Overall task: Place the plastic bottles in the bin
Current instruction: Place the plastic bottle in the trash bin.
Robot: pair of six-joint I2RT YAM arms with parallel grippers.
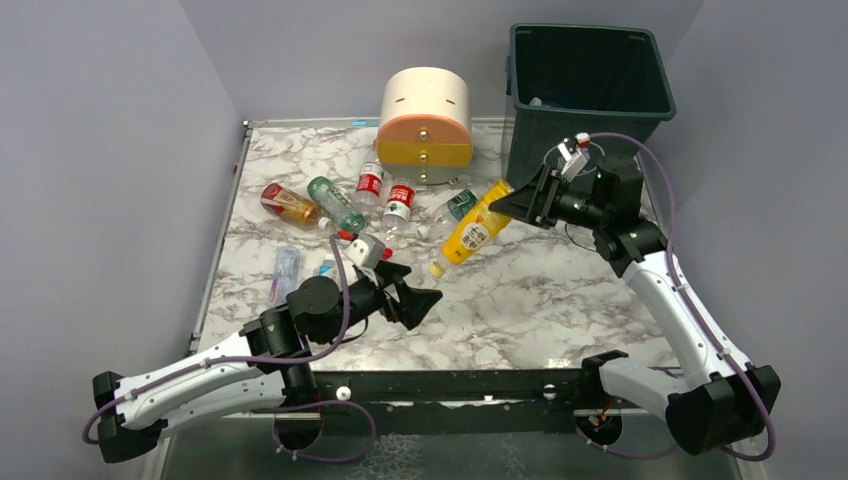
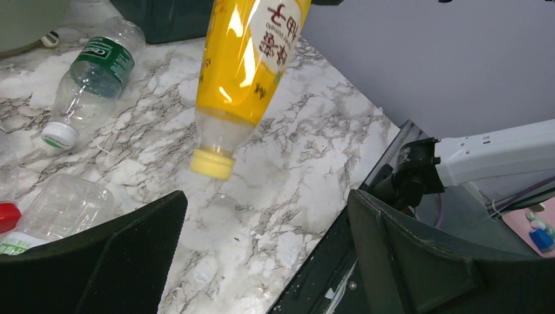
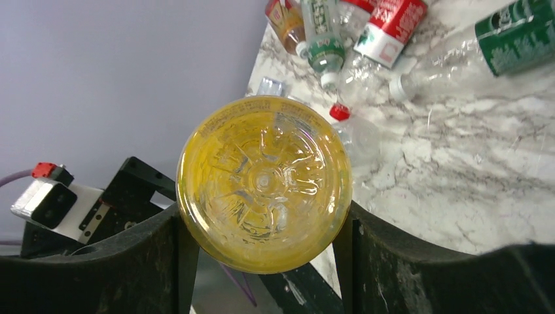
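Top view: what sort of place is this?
Probably a robot test bench, not a home: the left arm and right arm mounted at a marble-patterned table, plain grey walls around it, bottles strewn beside a bin.

1. Yellow bottle [image 1: 472,232]: yellow cap, white label, off the table, tilted cap-down, base clamped in right gripper [image 1: 508,203], just in front of bin.
2. Bin [image 1: 535,150]: dark green, upright, open, far right.
3. Lying flat mid-left in a cluster: red-brown bottle [image 1: 288,203], green bottle [image 1: 335,205], two red-label clear bottles [image 1: 369,185], green-label clear bottle [image 1: 455,207].
4. Bluish clear bottle [image 1: 285,272]: flat, near left edge.
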